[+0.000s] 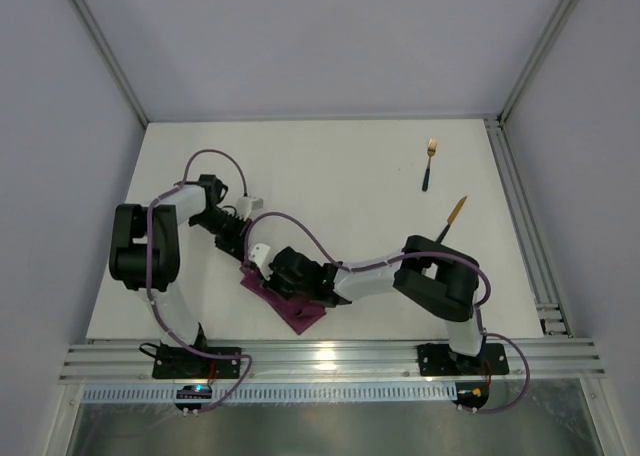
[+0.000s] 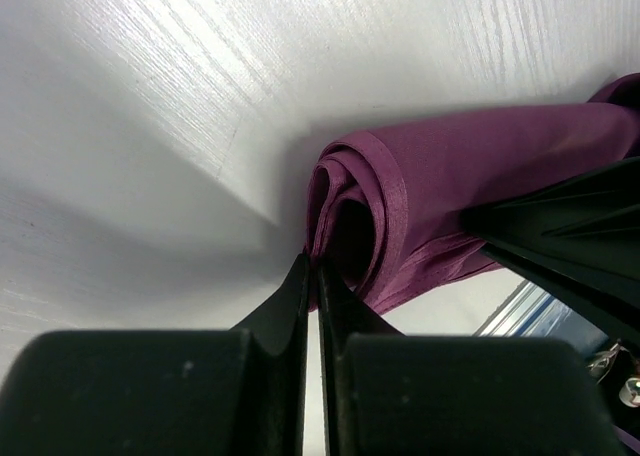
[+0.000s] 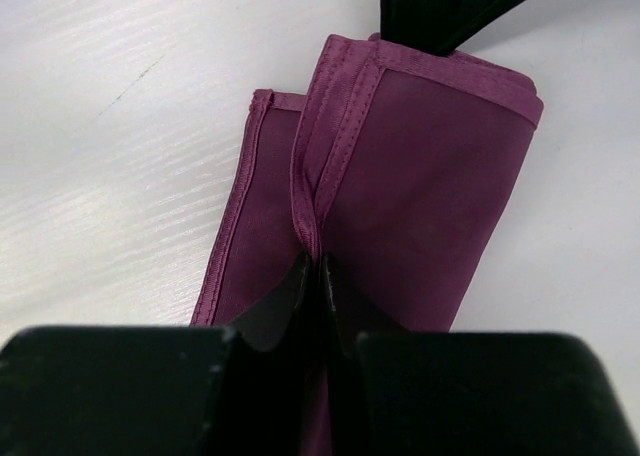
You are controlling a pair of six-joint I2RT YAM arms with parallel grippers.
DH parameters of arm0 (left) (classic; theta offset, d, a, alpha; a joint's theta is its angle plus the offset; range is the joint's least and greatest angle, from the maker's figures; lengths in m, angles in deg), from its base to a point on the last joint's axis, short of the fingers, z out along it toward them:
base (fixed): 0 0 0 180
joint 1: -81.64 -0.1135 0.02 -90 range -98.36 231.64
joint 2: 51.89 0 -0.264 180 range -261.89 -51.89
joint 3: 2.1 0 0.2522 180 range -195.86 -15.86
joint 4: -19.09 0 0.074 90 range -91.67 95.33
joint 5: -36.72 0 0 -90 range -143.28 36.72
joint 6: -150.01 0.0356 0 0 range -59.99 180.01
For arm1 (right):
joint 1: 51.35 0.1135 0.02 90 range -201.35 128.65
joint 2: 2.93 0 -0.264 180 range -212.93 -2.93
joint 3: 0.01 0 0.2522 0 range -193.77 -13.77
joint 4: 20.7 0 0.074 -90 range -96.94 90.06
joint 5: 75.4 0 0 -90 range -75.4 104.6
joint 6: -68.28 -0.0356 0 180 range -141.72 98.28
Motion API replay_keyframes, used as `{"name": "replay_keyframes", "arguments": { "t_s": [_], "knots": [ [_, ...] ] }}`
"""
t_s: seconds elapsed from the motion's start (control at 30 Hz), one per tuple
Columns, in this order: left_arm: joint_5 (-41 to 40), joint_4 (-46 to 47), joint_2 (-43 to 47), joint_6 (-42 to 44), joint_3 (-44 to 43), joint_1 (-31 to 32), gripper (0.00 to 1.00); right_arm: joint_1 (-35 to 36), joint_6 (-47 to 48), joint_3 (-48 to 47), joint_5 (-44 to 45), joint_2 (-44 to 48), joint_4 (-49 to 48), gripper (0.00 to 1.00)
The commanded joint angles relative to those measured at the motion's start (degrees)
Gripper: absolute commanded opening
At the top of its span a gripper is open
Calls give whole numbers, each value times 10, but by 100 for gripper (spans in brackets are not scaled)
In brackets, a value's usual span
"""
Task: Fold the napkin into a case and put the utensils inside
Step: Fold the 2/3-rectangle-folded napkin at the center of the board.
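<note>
One napkin (image 1: 296, 312), two utensils and two grippers. The napkin is a soft magenta-purple cloth with stitched hems, folded into a narrow oblong of several layers. It lies on the pale wood-grain table (image 1: 330, 176) near the front edge, between the two arm bases.

The left gripper (image 2: 313, 268) is clenched on the cloth's edge at one rolled end, its black fingers pressed flat together. The right gripper (image 3: 318, 264) pinches a raised hem seam partway along the fold (only the thin seam sits between its tips).

Far off to the right lie a gold fork (image 1: 430, 162) and a gold-bladed knife (image 1: 452, 221), both slim and dark-handled, well apart from the napkin.
</note>
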Motion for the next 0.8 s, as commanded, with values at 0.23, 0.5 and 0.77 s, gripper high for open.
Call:
{"name": "replay_keyframes", "arguments": {
  "t_s": [0.23,0.5,0.77],
  "knots": [
    [0,-18,83,18,7,-32,27,-34,10,7,-67,24,18,7],
    [39,-26,137,37,-23,-95,34,-64,43,9,-142,30,26,7],
    [118,-42,267,262,57,-90,37,-98,55,-1,-219,31,43,7]
  ]
}}
